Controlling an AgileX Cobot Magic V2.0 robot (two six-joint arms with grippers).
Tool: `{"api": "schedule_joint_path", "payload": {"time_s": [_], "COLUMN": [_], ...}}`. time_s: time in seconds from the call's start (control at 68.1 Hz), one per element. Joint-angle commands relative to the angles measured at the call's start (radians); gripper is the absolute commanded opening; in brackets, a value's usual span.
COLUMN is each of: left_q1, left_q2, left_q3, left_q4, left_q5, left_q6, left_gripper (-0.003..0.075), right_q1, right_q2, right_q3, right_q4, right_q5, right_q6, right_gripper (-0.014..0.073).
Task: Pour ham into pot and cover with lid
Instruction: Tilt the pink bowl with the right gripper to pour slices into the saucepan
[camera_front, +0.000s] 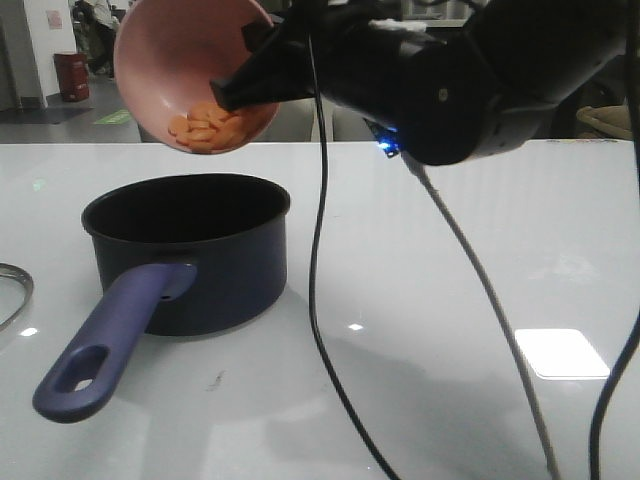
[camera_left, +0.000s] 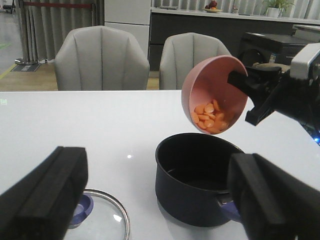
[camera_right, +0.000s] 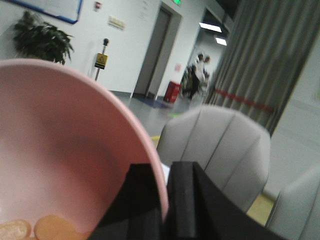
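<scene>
Front view: the right gripper (camera_front: 243, 68) pinches the rim of the pink bowl (camera_front: 160, 60), tilted above the pot (camera_front: 190, 255). The ham (camera_front: 208, 127) lies heaped at the bowl's lowest side. The pot's inside looks dark, and its handle (camera_front: 105, 345) points toward the near table edge, with bare table (camera_front: 480, 250) to its right.

Left wrist view: the lid (camera_left: 102, 220) shows only in part, flat on the table beside the pot. The left gripper (camera_left: 160, 200) is spread, holding nothing.

Right wrist view: 2 fingers (camera_right: 185, 200) clamp the bowl's rim.
</scene>
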Motion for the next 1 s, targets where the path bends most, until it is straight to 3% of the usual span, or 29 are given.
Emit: {"api": "schedule_joint_path", "payload": {"time_s": [0.0,0.235,0.367,0.426,0.631,0.866,0.983], "left_q1": [-0.008,-0.008,-0.008,-0.008,-0.008,-0.008,-0.008], "left_q2": [0.016,0.016,0.016,0.016,0.016,0.016,0.016], "left_q3": [-0.026,-0.026,-0.026,-0.026,-0.026,-0.026,-0.026], "left_q4": [-0.008,-0.008,-0.008,-0.008,-0.008,-0.008,-0.008], "left_q5": [-0.087,-0.087,-0.087,-0.087,-0.087,-0.087,-0.087], "left_q6": [-0.001,-0.001,-0.001,-0.001,-0.001,-0.001,-0.001], "left_gripper": [0.0625,0.0625,0.0625,0.0625,0.0625,0.0625,0.0625], "right_q1": [-0.002,-0.002,-0.002,-0.002,-0.002,-0.002,-0.002], "right_q2": [-0.014,0.052,0.06,0.06,0.049,0.036,0.021], "right_q3": [-0.021,-0.021,-0.021,-0.021,-0.021,-0.022,-0.022], "right_q4": [-0.072,-0.102,-0.112,-0.111,-0.09,-0.042,0.02], "right_q5": [-0.17,-0.262,-0.262,-0.262,-0.262,-0.262,-0.243], "right_q6": [-0.185,-0.631,-0.666,-0.596,-0.12,0.186,0.449], "right_gripper": [0.0127,0.0127,0.0127,0.0127,0.0127,0.0127,0.0127]}}
